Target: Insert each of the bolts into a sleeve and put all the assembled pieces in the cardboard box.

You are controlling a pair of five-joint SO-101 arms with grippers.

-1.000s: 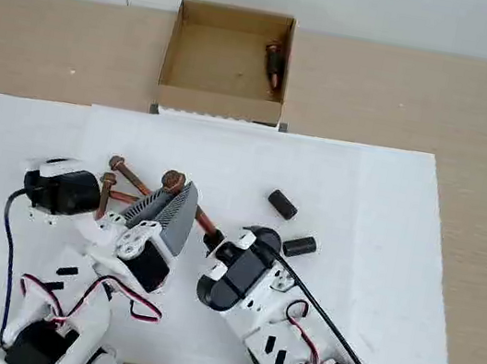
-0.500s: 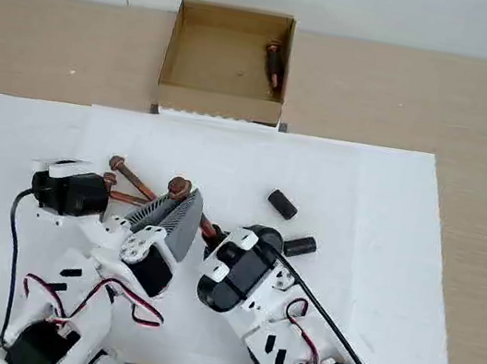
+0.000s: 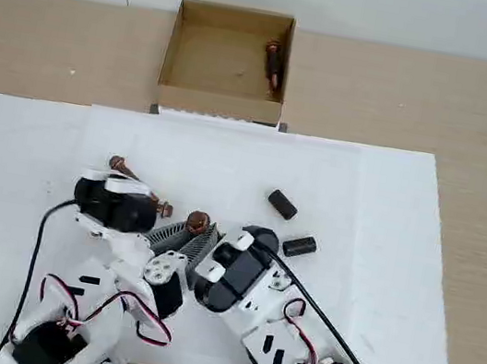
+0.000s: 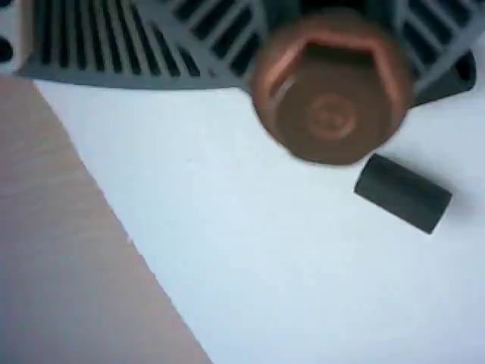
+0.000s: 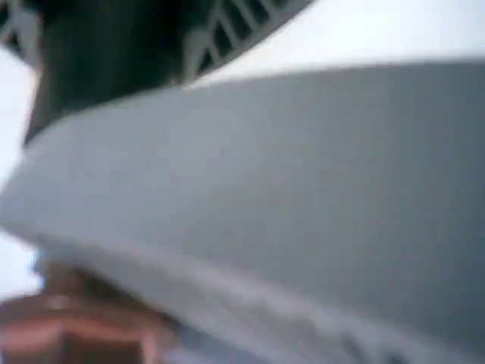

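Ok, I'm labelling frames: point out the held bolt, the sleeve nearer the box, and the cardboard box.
held bolt (image 4: pixel 330 95): left wrist view, hexagonal head.
sleeve nearer the box (image 3: pixel 283 204): high view, mid-body.
cardboard box (image 3: pixel 219 103): high view, near wall.

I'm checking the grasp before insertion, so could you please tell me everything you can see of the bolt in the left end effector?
The bolt looks like copper-coloured metal, with a hexagonal head and a round, flat end face. The head faces the wrist camera, so its shank is hidden behind it. It is clamped between the dark ribbed fingers of the left end effector, over the white sheet. A black sleeve lies nearby on the sheet, apart from it.
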